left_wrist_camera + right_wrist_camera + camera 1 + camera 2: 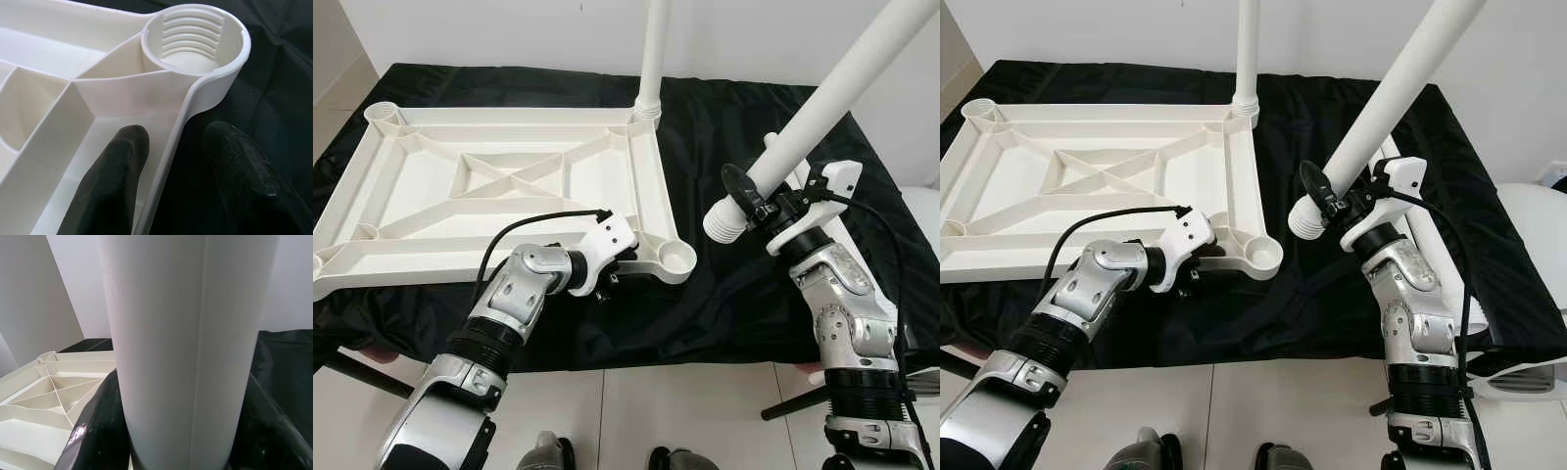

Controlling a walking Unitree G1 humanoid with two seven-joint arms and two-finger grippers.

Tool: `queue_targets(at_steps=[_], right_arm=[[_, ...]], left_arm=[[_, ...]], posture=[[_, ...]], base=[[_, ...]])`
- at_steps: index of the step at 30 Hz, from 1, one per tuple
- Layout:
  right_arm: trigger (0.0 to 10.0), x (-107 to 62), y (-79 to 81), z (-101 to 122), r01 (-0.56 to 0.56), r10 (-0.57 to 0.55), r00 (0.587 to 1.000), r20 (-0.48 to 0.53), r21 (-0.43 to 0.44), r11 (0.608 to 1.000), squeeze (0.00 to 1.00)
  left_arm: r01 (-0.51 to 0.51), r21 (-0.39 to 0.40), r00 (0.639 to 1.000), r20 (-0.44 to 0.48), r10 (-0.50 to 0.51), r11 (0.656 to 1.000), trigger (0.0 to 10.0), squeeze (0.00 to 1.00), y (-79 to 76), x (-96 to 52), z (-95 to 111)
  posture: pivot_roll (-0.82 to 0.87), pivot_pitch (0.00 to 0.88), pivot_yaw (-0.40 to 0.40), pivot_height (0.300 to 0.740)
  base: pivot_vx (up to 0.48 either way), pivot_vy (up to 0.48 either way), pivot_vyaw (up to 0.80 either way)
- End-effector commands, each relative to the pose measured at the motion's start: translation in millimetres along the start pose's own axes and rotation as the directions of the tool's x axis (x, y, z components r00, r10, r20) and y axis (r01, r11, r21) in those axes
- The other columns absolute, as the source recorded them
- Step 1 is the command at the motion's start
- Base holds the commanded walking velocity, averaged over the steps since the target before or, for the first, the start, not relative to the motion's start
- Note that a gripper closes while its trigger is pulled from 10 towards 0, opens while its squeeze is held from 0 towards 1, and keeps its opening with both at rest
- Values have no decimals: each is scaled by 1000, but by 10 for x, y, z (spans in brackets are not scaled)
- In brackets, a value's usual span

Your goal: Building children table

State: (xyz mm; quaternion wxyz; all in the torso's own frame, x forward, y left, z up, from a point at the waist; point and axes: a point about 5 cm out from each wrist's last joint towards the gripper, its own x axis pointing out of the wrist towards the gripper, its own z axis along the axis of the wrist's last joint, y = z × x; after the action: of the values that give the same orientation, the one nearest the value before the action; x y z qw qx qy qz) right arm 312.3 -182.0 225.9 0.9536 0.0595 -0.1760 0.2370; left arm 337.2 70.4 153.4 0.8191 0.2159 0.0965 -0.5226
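The white plastic tabletop [509, 181] lies upside down on a black cloth. One white leg [653, 59] stands upright in its far right corner socket. The near right corner socket [675, 257] stands empty, its inner threads visible [193, 36]. My left gripper [619, 266] is at the near rim just left of that socket, open, with one finger [115, 171] inside the rim wall and the other outside it. My right gripper [756, 196] is shut on a second white leg [832, 83], held tilted above the cloth, with its threaded end [724, 220] to the right of the empty socket.
The cloth-covered table [734, 304] ends just before my arms, with tiled floor below. Empty sockets mark the tabletop's left corners [384, 116]. A white rounded object [1538, 225] stands off the table's right side. A white piece [1427, 240] lies behind my right arm.
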Motion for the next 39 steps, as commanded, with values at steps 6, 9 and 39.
queue_targets(at_steps=[6, 9, 39], right_arm=[[10000, -23, -10, 56, 6, -6, 1000, 26, -6, 1000, 0], [10000, -23, -9, 55, 6, -6, 1000, 26, -4, 1000, 0], [10000, 191, 50, -223, -159, 153, 981, -118, -41, 986, 0]], left_arm=[[-22, 12, 999, -29, 23, 1000, 8941, 0, 5, 18, -42], [-16, 11, 999, -32, 16, 1000, 4627, 0, 1, 17, -49], [-32, 33, 999, -24, 33, 999, 10000, 0, -59, -91, -39]], posture=[[-65, 131, 13, 740], [-65, 131, 13, 740], [-29, 134, -49, 740]], base=[[0, 0, 0], [0, 0, 0], [0, 0, 0]])
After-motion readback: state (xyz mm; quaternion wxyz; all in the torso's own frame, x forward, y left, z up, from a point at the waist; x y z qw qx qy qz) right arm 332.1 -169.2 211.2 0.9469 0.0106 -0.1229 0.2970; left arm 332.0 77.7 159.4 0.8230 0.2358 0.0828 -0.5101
